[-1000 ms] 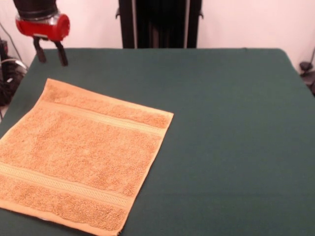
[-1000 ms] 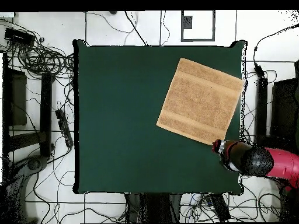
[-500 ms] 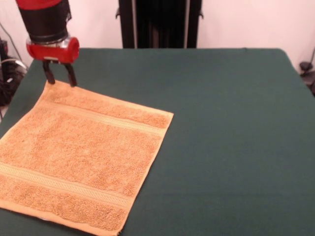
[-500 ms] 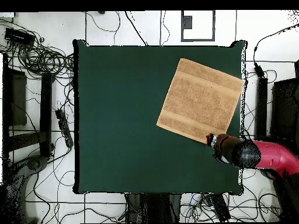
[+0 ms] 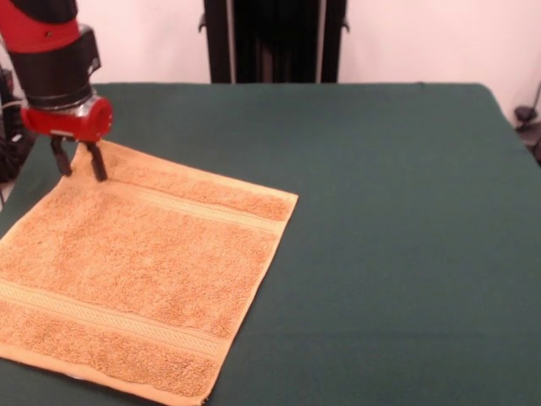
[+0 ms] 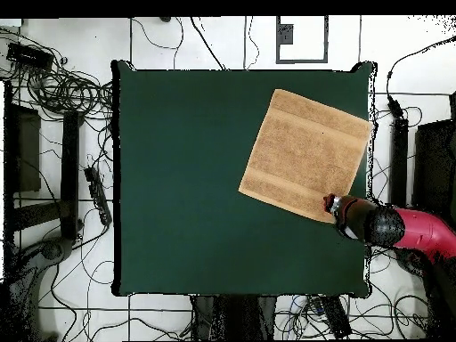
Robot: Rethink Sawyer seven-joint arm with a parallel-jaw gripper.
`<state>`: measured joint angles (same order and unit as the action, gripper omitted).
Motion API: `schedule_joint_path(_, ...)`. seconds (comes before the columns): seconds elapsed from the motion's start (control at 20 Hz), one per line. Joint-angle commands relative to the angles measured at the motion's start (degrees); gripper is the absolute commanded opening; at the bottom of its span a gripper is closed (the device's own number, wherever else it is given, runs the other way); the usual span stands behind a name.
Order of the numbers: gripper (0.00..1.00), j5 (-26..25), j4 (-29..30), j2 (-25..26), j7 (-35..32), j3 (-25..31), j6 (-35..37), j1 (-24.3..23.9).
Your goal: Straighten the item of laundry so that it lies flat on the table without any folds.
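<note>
The towel (image 5: pixel 139 275) is the only cloth on the table (image 5: pixel 397 245) in the front view: one orange-tan square, lying flat in the near left part, turned at a slant, with two woven bands, one near its far edge and one near its near edge. Its near left part runs off the picture, so I cannot tell how that side sits against the table's edge. My one gripper (image 5: pixel 77 161) comes down from the upper left, red collar above two dark fingers (image 5: pixel 96 161) set a little apart, holding nothing; their tips stand at the towel's far left corner, one tip at the left hem and one on the terry, though I cannot tell whether they press on it. To the right of the towel the green cloth runs wide and bare to the far and right edges. From overhead, the one towel (image 6: pixel 305 154) lies in the table's (image 6: pixel 187 178) upper right quarter, its right corner close to the table's right edge. My arm reaches in from the right, and my gripper (image 6: pixel 333 205) sits over the towel's lower right corner. The table's left half lies open.
</note>
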<state>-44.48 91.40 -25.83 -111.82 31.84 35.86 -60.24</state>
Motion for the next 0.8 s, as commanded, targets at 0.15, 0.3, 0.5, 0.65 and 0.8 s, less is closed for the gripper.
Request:
schedule_joint_path(0.15,1.0,-2.39,-6.71,6.14,8.38,1.42,-2.5,1.97)
schedule_joint_path(0.3,1.0,-3.69,-5.87,6.55,6.39,0.01,-4.07,2.87)
schedule_joint_path(0.5,1.0,-3.08,-4.73,6.67,6.91,0.23,-3.76,1.83)
schedule_joint_path(0.65,1.0,-3.0,-1.78,4.97,5.31,-0.4,-4.56,1.53)
schedule_joint_path(0.8,1.0,-2.27,1.23,3.47,4.37,-0.48,-4.75,0.83)
